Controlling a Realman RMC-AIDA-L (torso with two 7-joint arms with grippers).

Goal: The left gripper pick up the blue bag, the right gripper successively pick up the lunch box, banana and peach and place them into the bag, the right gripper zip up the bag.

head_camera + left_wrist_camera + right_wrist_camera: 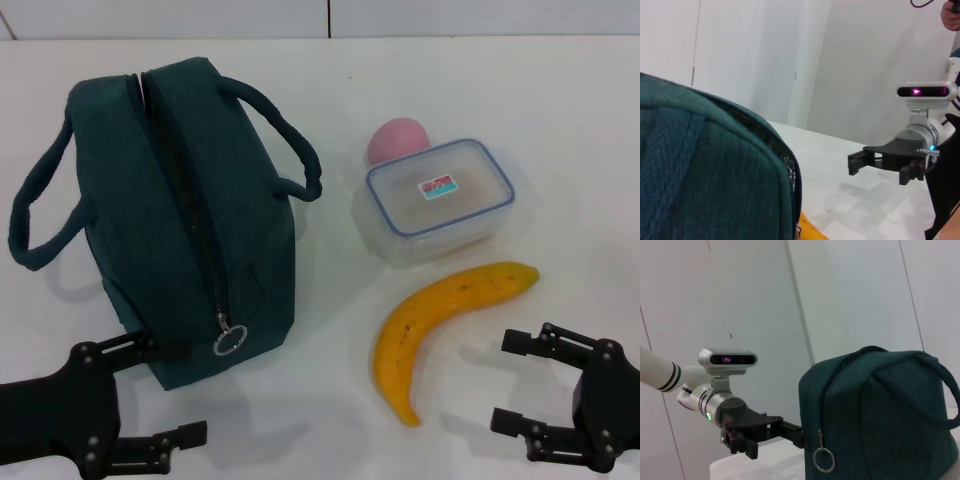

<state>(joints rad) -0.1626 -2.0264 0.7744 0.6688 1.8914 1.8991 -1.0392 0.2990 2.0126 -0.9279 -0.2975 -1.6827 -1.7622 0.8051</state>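
The blue bag point(175, 215) was seen standing on the white surface point(560, 90) at about nine o'clock from the middle of the head view, its zipper apparently open with the ring pull point(230, 340) hanging at the near end. The left claw point(150, 395) was placed at seven o'clock, its fingers held apart, one beside the bag's near corner and perhaps touching it. The right claw point(528, 385) was held low at five o'clock with its fingers spread and nothing between them, near the banana point(440, 320). The lunch box point(440, 200) lay at two o'clock, with the peach point(397, 140) just behind it and largely hidden by it. Several risks were judged likely: the soft fabric could be pushed or tipped rather than gripped if the left claw closed on the corner; and the banana, lying close to the lunch box, could be knocked or rolled when the box was lifted. The peach could roll free once the box was removed. Whether the zipper was fully open along its far end could not be told, the bag's interior was hidden, and the left claw's own fingers were not shown in its wrist view, where only fabric filled the foreground.
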